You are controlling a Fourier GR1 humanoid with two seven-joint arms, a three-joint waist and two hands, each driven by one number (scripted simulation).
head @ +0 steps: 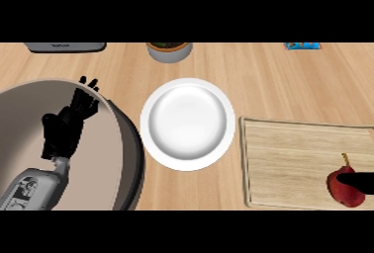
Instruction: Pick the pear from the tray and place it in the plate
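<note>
Pear [344, 189]: dark red, lower right of the frame, lying on the wooden tray [292, 158] close to its lower right corner. Long axis near upright in the picture, thin stem toward the top, broad end toward the bottom edge.

Right hand [363, 180]: only a dark sliver at the right edge, touching or overlapping the pear's right side. Fingers not readable; open or closed cannot be told.

Left hand [73, 121]: black, left of the frame, fingers straight and raised upward and slightly to the right, holding nothing, seen over a large grey bowl [131, 148]. Resting, well apart from the pear.

Plate [188, 123]: white, centre of the frame, bare, between bowl and tray, just left of the tray's left edge.

Governing relation: pear directly beside the right hand, far from the left; hence right hand judged the one for the pick. Plate up and to the left of the pear, across the whole width of the tray. Transfer therefore leftward and slightly upward in the frame.

Stage, as judged: approach or first contact; pear not yet lifted.
</note>
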